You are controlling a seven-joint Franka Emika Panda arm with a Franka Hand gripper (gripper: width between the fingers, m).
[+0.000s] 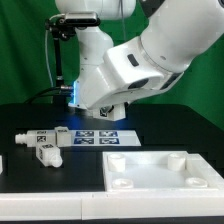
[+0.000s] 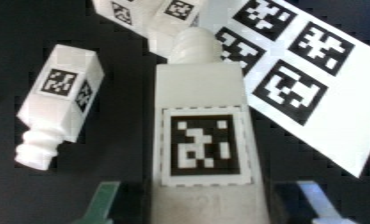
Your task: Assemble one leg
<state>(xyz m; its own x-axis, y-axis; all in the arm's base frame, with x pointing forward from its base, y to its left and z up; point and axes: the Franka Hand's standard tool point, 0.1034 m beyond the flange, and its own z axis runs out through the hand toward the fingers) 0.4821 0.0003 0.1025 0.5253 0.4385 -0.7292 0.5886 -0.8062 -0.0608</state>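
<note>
In the wrist view a white square leg (image 2: 203, 130) with a black-and-white tag on its upper face is held above the black table. It sits between the fingers of my gripper (image 2: 212, 197). The jaws are closed on the leg. A second tagged leg (image 2: 61, 100) lies beside it, its peg end showing. More tagged legs (image 2: 146, 12) show at the edge. In the exterior view the gripper (image 1: 104, 113) hangs low over the table, and three legs (image 1: 36, 137) (image 1: 46, 155) lie at that view's left.
The marker board (image 2: 303, 62) lies flat close beside the leg between the fingers; it also shows in the exterior view (image 1: 100, 137). A wide white panel with round holes (image 1: 150, 170) fills the front right of the exterior view.
</note>
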